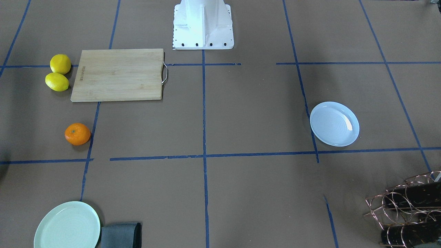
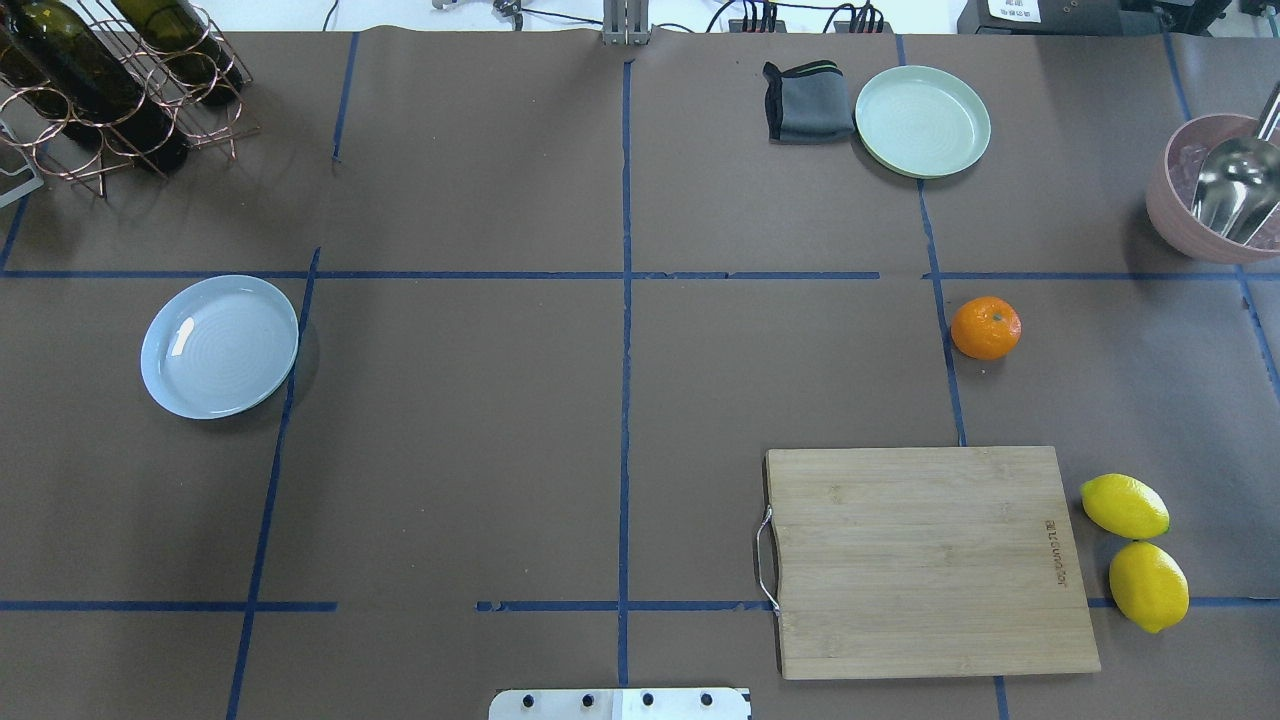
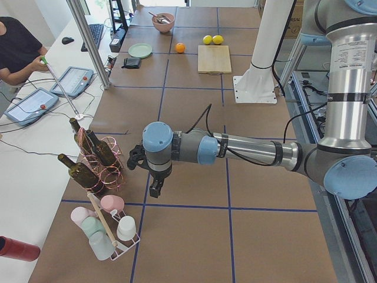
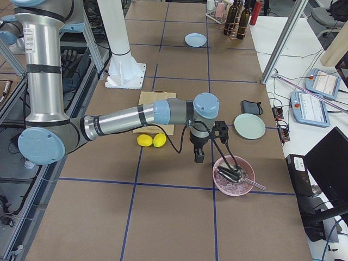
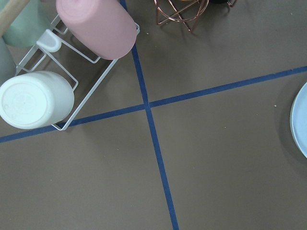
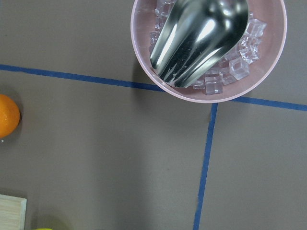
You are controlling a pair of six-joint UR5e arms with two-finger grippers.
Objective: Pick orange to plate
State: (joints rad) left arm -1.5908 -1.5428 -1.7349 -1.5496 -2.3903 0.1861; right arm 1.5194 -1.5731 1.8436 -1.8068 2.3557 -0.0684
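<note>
None of the task is judged done: the orange (image 2: 986, 328) lies on the desk (image 2: 500, 450) at the robot's right, beyond the cutting board (image 2: 925, 560) and well apart from the plate (image 2: 220, 346). A reach of the left arm toward the blue plate is called for next. Both arms are held stretched level, wrists turned down, the right fingers (image 4: 198, 157) beside the pink bowl (image 4: 231, 182) and the left fingers (image 3: 154, 190) near the wine rack (image 3: 100, 162). Both pairs are released.
</note>
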